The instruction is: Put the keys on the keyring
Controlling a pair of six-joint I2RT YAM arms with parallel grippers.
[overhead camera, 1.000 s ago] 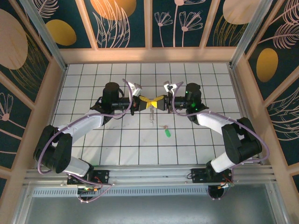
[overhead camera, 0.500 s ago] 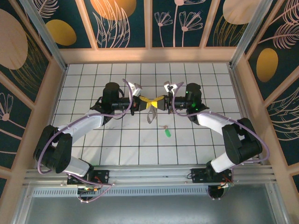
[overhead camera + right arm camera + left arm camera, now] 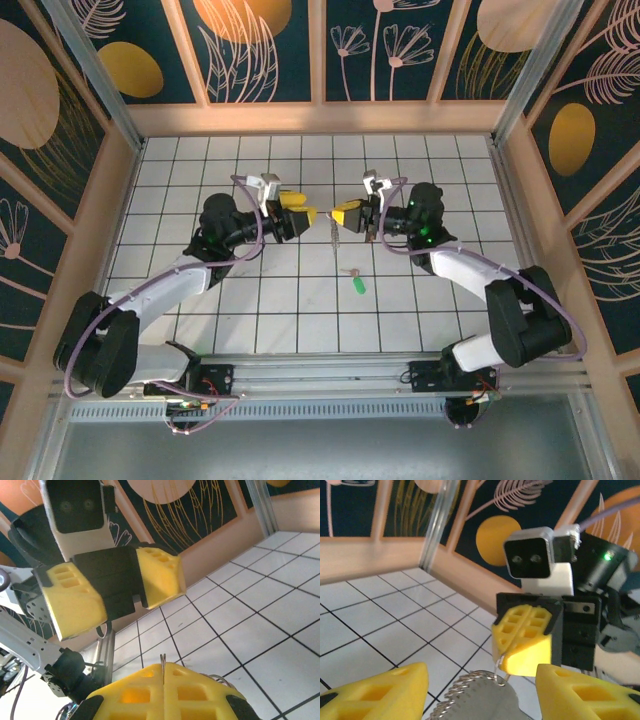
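Observation:
The keyring (image 3: 330, 232) hangs from my right gripper (image 3: 342, 214), which is shut on its thin wire above the middle of the floor. In the left wrist view the keyring (image 3: 475, 700) shows a silvery, jagged rim under the closed yellow pads (image 3: 522, 640). In the right wrist view the ring wire (image 3: 162, 659) pokes up between my shut right gripper (image 3: 163, 669). My left gripper (image 3: 303, 210) stands open just left of the ring, apart from it, with nothing between its fingers (image 3: 380, 692). The green-headed keys (image 3: 358, 287) lie on the tiles in front of the right gripper.
White tiled floor (image 3: 260, 310) inside wooden walls with dark patterned panels (image 3: 270, 50). The two arms reach in from the near edge, the left arm (image 3: 160, 285) and the right arm (image 3: 480, 270) curving out to the sides.
The left gripper has let go of the ring, opened and drawn back to the left. The right gripper moved slightly right, still holding the ring, which now hangs from it alone.

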